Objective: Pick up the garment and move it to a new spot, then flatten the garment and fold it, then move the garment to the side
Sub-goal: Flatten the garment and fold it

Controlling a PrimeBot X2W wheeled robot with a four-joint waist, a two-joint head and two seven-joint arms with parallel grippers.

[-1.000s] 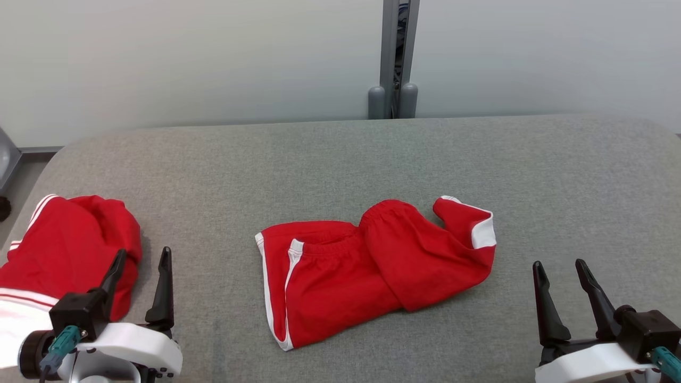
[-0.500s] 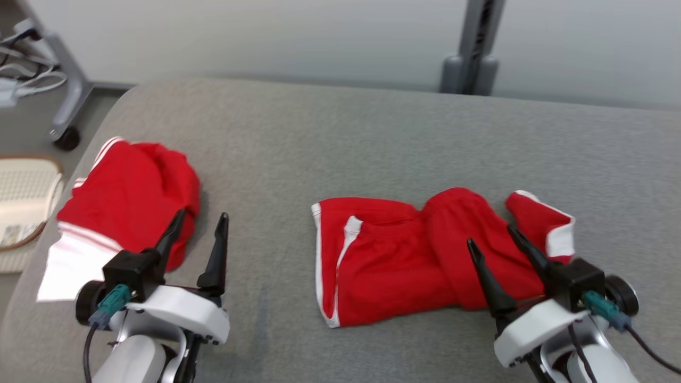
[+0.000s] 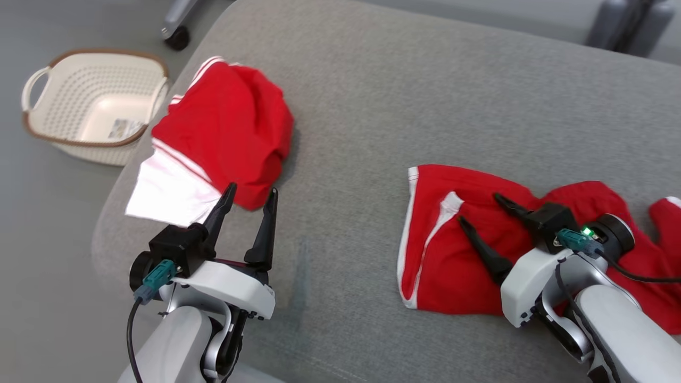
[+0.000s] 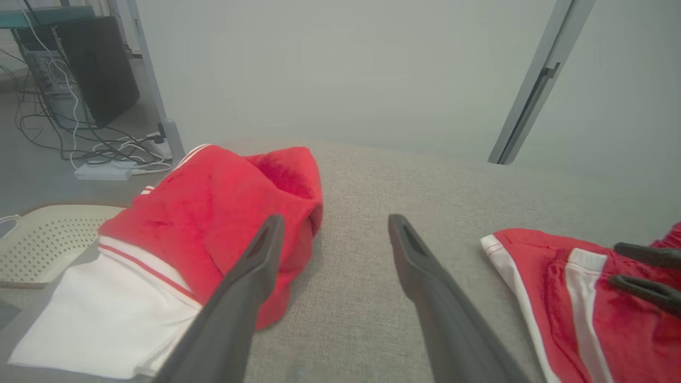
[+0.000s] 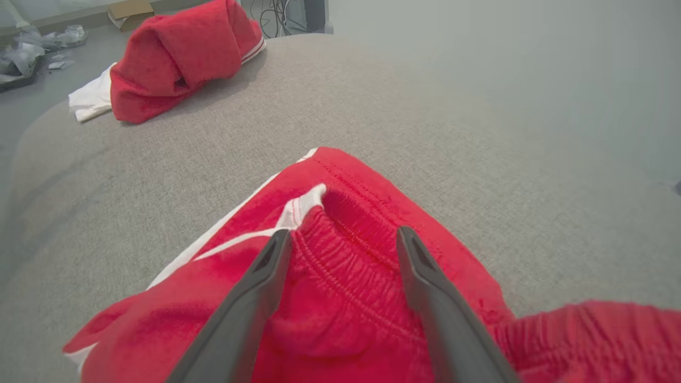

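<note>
Item: red shorts point(image 3: 457, 287), white-trimmed, crumpled on the grey tabletop point(image 3: 372, 106) under the right tool point(image 3: 479, 208), which hangs spread wide and empty over the waistband point(image 5: 346, 255); left tool point(image 3: 253, 188), equally spread and empty, points at a second red heap point(image 3: 229, 122) near the left edge. Handling, I judge: lower, pinch both waistband layers, lift clear before shifting. Markings: sticker point(image 3: 123, 127) in the floor basket point(image 3: 32, 119), unreadable; none seen on cloth.

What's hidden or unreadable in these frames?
Head view: red shorts partly covered by the right arm, cut off by the right edge.
Head view: basket label too small to read.
Right wrist view: whether the right end effector touches the shorts is unclear.
Left wrist view: basket cut by the left edge, partly behind the crumpled red garment.
</note>
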